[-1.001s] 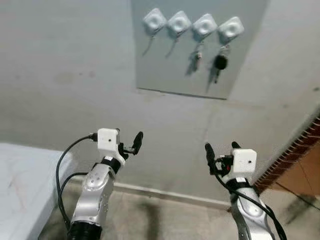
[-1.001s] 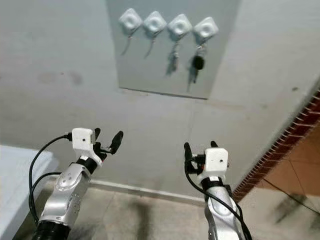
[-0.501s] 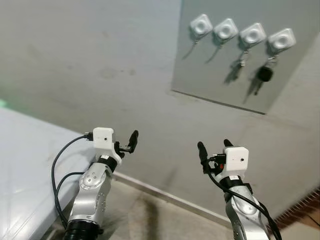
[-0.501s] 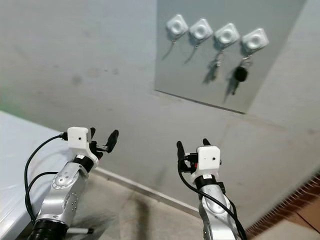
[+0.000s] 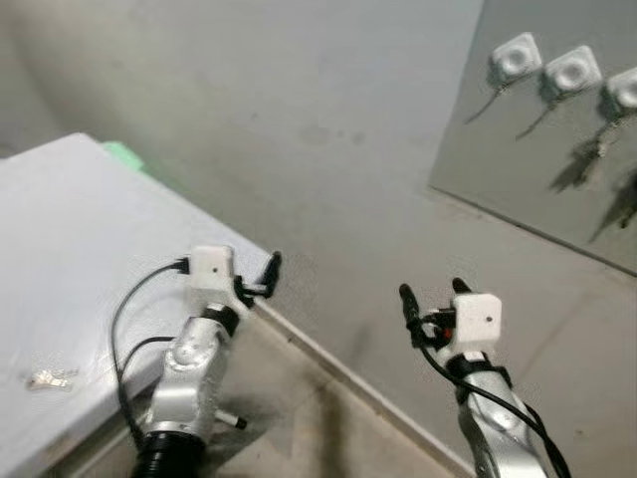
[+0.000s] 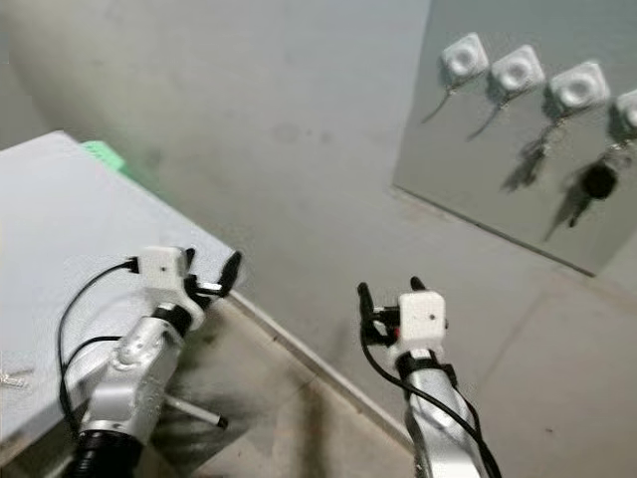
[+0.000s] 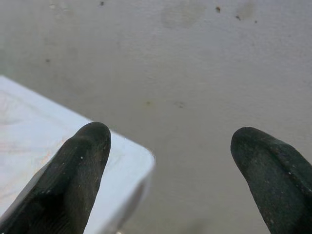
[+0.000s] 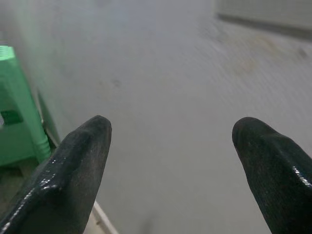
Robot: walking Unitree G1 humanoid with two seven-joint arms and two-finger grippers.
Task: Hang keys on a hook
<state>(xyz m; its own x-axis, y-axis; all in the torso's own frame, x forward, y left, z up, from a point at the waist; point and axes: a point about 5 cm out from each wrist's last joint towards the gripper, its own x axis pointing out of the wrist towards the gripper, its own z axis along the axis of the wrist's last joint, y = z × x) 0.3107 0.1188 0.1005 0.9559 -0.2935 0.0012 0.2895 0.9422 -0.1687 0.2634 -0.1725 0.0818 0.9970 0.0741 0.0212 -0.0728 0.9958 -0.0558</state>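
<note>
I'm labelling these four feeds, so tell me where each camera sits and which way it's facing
Left eye view: on the head, looking forward and down at the grey wall, hook board, white table with keys; both arms show, left tool and right tool.
Right eye view: beside it, same scene; black key hangs on a hook.
Left wrist view: along the left tool's open fingers toward the wall and table corner.
Right wrist view: along the right tool's open fingers toward the wall and a green stool.
The eye views share everything; both wrist views share the wall.

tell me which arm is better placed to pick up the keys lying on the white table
Left. The keys lie on the white table on the robot's left, beside the left end effector, which is open. The right end effector, also open, hangs out over the floor, farther off.
</note>
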